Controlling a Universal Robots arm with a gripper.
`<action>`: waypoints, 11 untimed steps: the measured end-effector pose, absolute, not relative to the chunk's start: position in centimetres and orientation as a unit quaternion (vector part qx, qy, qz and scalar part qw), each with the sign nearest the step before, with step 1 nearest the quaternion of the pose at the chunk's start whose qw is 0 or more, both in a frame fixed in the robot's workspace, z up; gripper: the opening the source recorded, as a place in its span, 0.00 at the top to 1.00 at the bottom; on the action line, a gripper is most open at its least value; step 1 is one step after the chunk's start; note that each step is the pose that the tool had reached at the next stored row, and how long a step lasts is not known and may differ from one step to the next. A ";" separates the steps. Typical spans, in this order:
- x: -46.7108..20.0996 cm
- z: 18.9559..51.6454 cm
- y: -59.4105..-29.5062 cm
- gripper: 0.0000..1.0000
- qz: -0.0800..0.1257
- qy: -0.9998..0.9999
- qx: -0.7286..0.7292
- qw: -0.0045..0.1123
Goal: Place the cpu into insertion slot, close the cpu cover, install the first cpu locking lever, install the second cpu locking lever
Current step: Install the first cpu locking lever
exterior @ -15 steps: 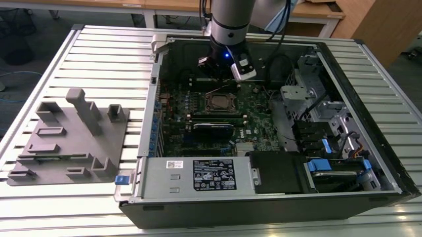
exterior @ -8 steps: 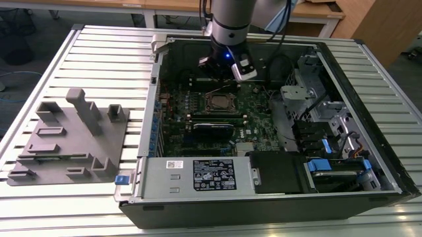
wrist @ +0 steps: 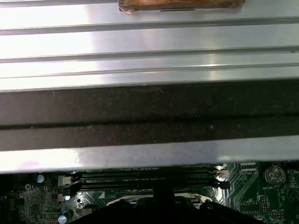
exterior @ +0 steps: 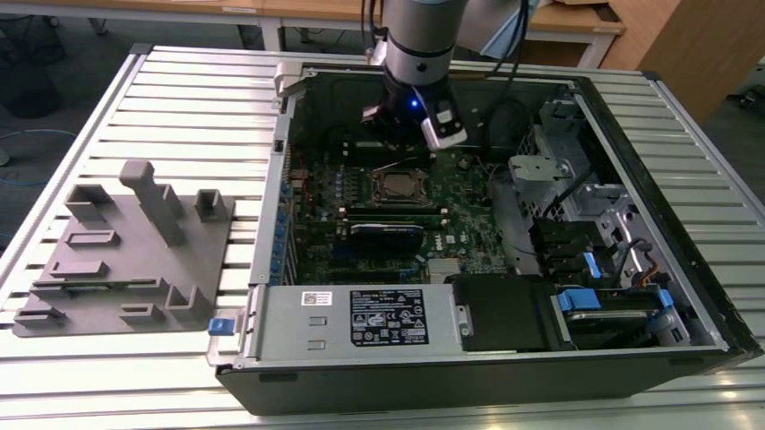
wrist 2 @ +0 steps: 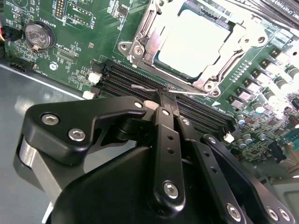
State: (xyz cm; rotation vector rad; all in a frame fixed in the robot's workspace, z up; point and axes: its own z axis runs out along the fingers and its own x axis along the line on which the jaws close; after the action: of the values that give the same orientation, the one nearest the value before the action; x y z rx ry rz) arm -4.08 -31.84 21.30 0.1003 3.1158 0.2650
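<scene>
Gripper near cpu (cover down)

A grey fixture block sits on the slatted table — beside the open computer case.

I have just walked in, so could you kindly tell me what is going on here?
A robot arm's black tool is down inside the open computer case. The small silvery-grey square cpu sits in the metal-rimmed insertion slot, with the thin silvery frame-shaped cpu cover closed over it. The tool's tips are shut together at a thin wire locking lever beside the slot.
</scene>
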 end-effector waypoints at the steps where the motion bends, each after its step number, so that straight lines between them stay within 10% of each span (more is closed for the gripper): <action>1: -4.1 21.2 -31.8 0.89 0.085 0.996 0.032 0.006; 11: -3.7 20.6 -31.8 0.89 0.083 0.996 0.032 0.007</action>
State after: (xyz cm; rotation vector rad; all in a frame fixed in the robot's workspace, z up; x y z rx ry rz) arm -3.69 -31.84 20.63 0.1002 3.1162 0.2584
